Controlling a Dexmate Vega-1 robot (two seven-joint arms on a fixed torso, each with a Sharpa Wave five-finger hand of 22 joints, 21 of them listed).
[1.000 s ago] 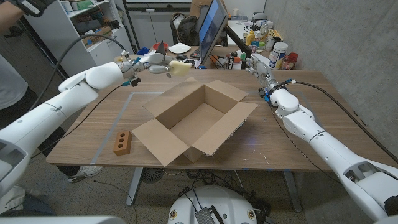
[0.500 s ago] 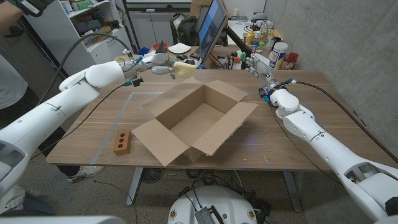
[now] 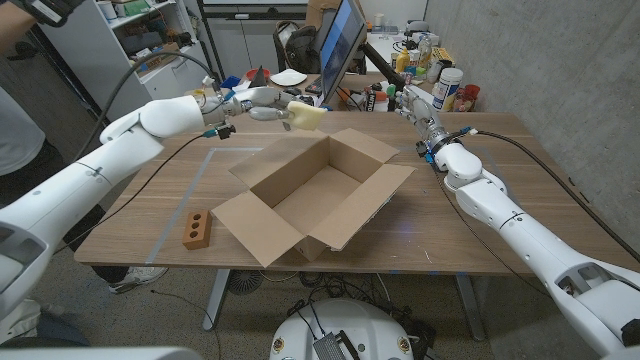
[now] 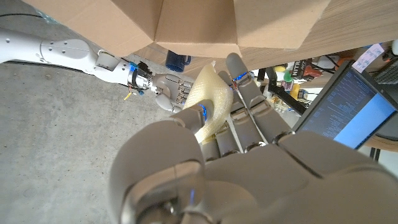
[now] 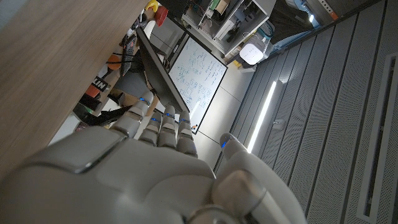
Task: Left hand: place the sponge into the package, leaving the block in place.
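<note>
**Sponge held aloft at the box's far rim, drop not yet made**

Nearest the robot, the brown block (image 3: 197, 229) with its three holes is sitting on the wooden table (image 3: 470, 215) near the front edge, well apart from the box and from both hands; that half of the task looks safe as things stand.

Just beyond it, the open cardboard box (image 3: 318, 193) is standing with all flaps splayed outward; its interior is showing bare cardboard, so the placing is still to come; the near-left flap is reaching toward the block without touching it.

Farther on, the left hand (image 3: 262, 99) is grasping the pale yellow sponge (image 3: 306, 115) between thumb and fingers, above the box's far-left rim; the grip reads clearly in the left wrist view, sponge (image 4: 211, 102) pressed against the fingers (image 4: 252, 106); I judge a short carry inward and a release to be what is left; the raised far flap is the edge to clear.

At the far right, the right hand (image 3: 420, 113) is standing beside the box, fingers extended and holding nothing; behind it, the table's back edge is crowded with bottles and a monitor (image 3: 338, 47), leaving little room there.
</note>
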